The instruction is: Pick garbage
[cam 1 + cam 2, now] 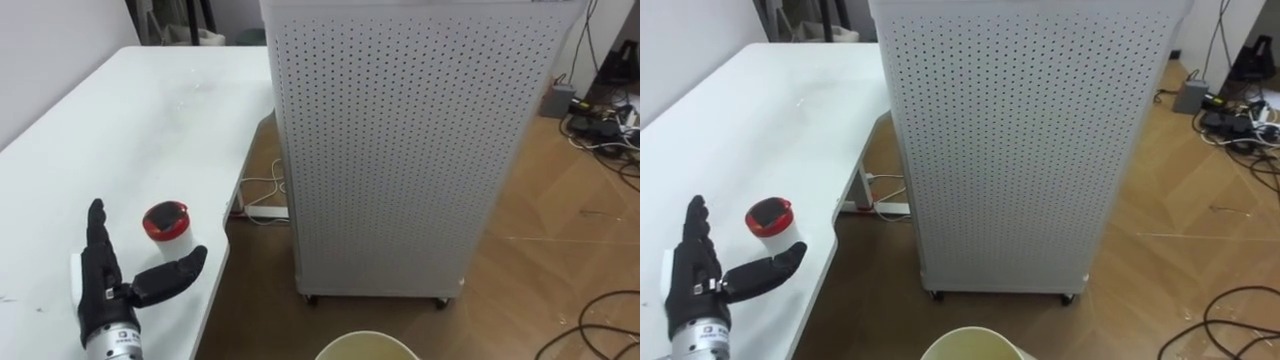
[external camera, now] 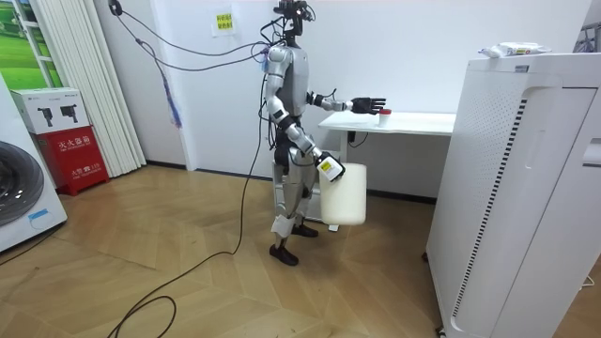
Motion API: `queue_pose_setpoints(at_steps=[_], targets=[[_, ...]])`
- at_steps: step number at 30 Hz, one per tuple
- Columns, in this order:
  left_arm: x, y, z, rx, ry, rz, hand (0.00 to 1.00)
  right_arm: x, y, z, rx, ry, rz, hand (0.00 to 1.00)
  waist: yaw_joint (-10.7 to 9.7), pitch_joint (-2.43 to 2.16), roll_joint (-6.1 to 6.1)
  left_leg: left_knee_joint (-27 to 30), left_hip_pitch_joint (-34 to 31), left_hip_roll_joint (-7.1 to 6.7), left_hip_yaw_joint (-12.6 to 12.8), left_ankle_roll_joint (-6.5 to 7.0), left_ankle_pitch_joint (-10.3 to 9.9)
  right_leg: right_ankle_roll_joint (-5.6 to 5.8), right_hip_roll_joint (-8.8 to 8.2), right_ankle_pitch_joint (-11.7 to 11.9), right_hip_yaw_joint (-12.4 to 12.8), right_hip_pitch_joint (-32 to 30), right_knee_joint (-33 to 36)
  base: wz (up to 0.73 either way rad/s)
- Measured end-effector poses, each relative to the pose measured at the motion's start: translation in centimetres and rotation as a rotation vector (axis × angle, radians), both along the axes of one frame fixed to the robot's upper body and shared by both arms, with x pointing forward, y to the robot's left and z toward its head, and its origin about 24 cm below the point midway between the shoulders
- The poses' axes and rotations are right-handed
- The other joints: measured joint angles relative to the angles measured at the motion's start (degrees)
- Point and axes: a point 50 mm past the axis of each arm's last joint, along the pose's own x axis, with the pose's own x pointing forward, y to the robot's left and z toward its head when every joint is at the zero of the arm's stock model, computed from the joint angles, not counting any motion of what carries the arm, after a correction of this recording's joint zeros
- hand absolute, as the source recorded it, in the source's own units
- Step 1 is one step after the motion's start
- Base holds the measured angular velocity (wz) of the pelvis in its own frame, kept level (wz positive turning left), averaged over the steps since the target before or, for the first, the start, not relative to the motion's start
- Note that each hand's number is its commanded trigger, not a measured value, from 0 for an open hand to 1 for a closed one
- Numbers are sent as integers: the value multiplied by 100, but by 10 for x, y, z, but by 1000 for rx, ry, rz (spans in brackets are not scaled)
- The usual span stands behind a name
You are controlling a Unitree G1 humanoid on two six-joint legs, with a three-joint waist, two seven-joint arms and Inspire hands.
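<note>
A small white cup with a red lid (image 1: 166, 221) stands near the front edge of the white table (image 1: 150, 110). My left hand (image 1: 105, 285) hovers open over the table just in front of the cup, fingers straight, thumb pointing towards it, not touching it. In the room view the same hand (image 2: 366, 103) reaches over the table end beside the cup (image 2: 384, 113). My right hand (image 2: 329, 167) hangs low at my side and grips the rim of a white bin (image 2: 344, 195). The bin's round rim (image 1: 366, 346) shows at the bottom of the eye views.
A tall white perforated cabinet (image 1: 400, 150) stands on the wooden floor right of the table, close by. A power strip (image 1: 265, 212) lies under the table. Cables (image 1: 600, 125) lie at the far right. A red box (image 2: 70, 155) stands at the room view's left.
</note>
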Motion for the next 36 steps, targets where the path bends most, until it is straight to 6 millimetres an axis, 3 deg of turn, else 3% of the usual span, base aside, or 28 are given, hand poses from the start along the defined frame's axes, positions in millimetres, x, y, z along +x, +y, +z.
queue_pose_setpoints(at_steps=[11,25,35,36], targets=[[4,-1,-2,2,14,-4,0,0,0,0,-1,-1,-1,100,-134,43,-33,-19,-31,18,78,46,-30,7,0,6,23,-42,10,0],[12,-3,3,2,6,-11,0,0,2,-1,0,19,-2,100,-132,34,-16,19,-106,6,110,65,-43,28,-17,28,21,-122,40,0],[10,0,-11,5,92,4,0,0,1,-1,-10,20,-6,100,-266,22,-9,16,-92,9,175,66,-43,29,-23,29,58,-121,65,-1],[10,0,-11,5,92,3,13,0,1,-1,-10,22,-6,100,-270,21,-8,16,-88,11,182,66,-43,29,-24,29,61,-123,70,-4]])
